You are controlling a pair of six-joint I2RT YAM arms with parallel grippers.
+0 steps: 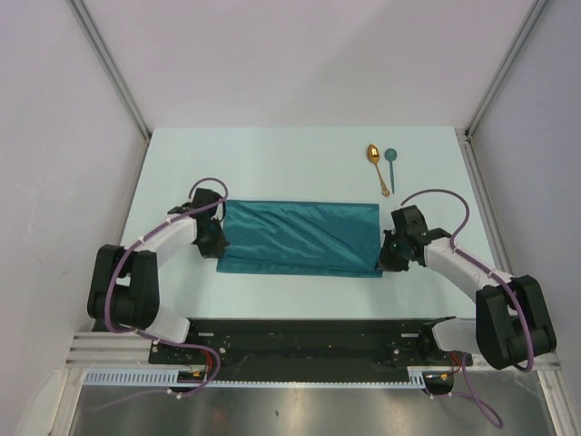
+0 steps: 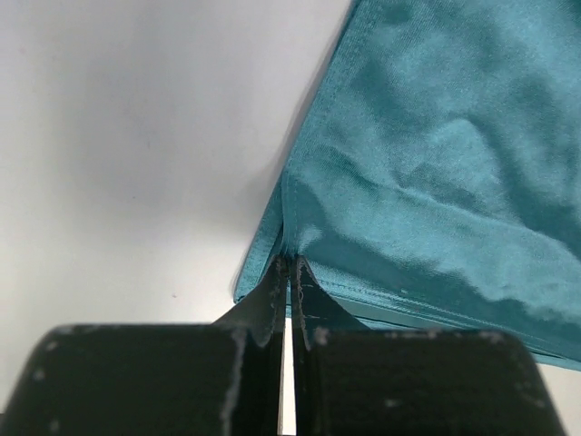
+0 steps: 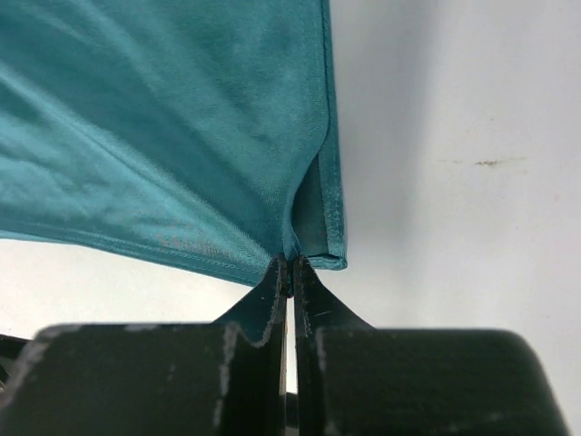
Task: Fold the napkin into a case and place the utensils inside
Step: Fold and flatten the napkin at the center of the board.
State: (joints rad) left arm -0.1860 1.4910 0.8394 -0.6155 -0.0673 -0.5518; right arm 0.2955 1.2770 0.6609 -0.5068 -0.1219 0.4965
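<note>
**Position.** The napkin (image 1: pixel 300 238) lies on the white counter (image 1: pixel 272 163) between the two arms. It is spread as a wide rectangle, and doubled edges are seen in both wrist views. The gold spoon (image 1: pixel 378 168) and the teal spoon (image 1: pixel 389 163) lie side by side beyond its far right corner, apart from the cloth.

**Tools.** The left tool (image 2: pixel 290 268) is clenched on the napkin's left short edge, towards the near corner. The right tool (image 3: pixel 289 268) is clenched on the right short edge at the near corner. At each pinch the cloth is drawn up into a small peak. Whether every layer is caught cannot be told.

**Handling, as judged.**
- The cloth is thin, soft and slightly glossy, and diagonal creases run across it.
- It is expected to be very light and limp, to sag wherever it is unsupported, and to slide over itself.
- Hold is best taken at hemmed corners or edges, with both ends gripped together so that the fold stays square.
- The spoons are judged rigid, light and smooth, and are best pinched across the handle.
</note>
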